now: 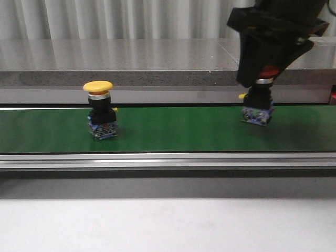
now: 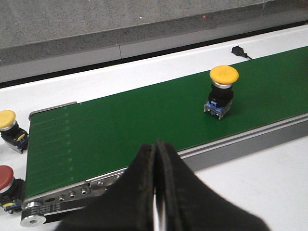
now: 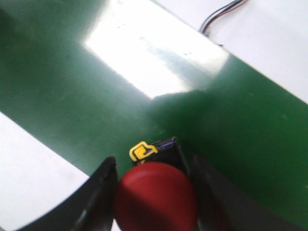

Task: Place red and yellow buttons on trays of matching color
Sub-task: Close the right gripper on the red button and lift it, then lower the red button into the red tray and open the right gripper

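Note:
A red button [image 1: 259, 100] hangs above the green belt [image 1: 173, 128] at the right. My right gripper [image 1: 261, 79] lifts it, its fingers pressed on both sides of the red cap [image 3: 156, 197]. A yellow button [image 1: 98, 87] stands free on the belt at the left, and the left wrist view shows it too, yellow button [image 2: 224, 74]. My left gripper [image 2: 156, 144] hovers shut and empty over the belt's near rail, well away from that button. No trays are in view.
Beyond the belt's end lie two more buttons on the white table, one yellow [image 2: 7, 119] and one red [image 2: 5, 177]. An aluminium rail [image 1: 168, 160] runs along the belt's front. A grey ledge [image 1: 131, 58] stands behind. Wires [image 3: 221, 17] lie past the belt.

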### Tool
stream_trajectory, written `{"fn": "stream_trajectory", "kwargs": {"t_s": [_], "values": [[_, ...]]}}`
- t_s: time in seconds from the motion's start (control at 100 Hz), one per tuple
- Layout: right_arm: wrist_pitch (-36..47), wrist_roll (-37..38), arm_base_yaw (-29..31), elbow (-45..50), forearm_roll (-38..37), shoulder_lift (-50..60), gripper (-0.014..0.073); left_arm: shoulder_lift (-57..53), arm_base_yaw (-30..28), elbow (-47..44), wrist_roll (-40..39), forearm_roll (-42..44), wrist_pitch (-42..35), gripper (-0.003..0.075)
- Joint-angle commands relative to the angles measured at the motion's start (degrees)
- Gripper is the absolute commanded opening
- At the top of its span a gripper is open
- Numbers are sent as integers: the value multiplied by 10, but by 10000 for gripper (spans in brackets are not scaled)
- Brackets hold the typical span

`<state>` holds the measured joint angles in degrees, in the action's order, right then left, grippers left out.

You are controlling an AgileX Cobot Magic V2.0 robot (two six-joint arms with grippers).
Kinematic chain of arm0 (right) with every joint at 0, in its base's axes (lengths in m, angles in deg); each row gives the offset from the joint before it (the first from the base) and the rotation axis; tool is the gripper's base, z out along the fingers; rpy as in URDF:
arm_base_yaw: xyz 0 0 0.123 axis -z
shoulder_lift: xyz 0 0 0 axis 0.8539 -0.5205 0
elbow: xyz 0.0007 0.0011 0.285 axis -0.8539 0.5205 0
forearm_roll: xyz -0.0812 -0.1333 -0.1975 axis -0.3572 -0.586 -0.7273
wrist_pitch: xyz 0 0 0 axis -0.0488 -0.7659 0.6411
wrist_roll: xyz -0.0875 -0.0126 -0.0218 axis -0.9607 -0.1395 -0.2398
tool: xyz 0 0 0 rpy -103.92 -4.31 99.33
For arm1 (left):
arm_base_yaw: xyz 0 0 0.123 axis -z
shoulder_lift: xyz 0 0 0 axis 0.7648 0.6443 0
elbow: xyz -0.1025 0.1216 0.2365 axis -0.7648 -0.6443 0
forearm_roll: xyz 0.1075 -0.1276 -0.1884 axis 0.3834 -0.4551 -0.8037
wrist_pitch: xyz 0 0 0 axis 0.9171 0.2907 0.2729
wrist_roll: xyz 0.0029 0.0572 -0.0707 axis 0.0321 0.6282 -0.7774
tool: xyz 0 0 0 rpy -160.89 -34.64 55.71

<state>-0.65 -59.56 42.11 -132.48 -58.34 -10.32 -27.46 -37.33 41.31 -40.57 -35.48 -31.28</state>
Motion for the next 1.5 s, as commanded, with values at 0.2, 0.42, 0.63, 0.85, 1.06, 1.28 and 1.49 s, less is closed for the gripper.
{"fn": "stream_trajectory", "kwargs": {"t_s": [0.2,0.42,0.63,0.85,1.06,1.28,1.49], "values": [[23,6,150,-18,4,58,62,4,4,14,0,-6,-41,-20],[47,6,270,-18,4,58,62,4,4,14,0,-6,-41,-20],[60,6,342,-18,4,46,62,4,4,14,0,-6,-41,-20],[62,6,390,-28,4,19,62,4,4,14,0,-6,-41,-20],[49,11,426,-86,6,-23,62,4,4,14,0,-6,-41,-20],[77,11,432,-108,19,-70,62,4,4,14,0,-6,-41,-20],[131,11,432,-108,55,-116,62,4,4,14,0,-6,-41,-20]]}}
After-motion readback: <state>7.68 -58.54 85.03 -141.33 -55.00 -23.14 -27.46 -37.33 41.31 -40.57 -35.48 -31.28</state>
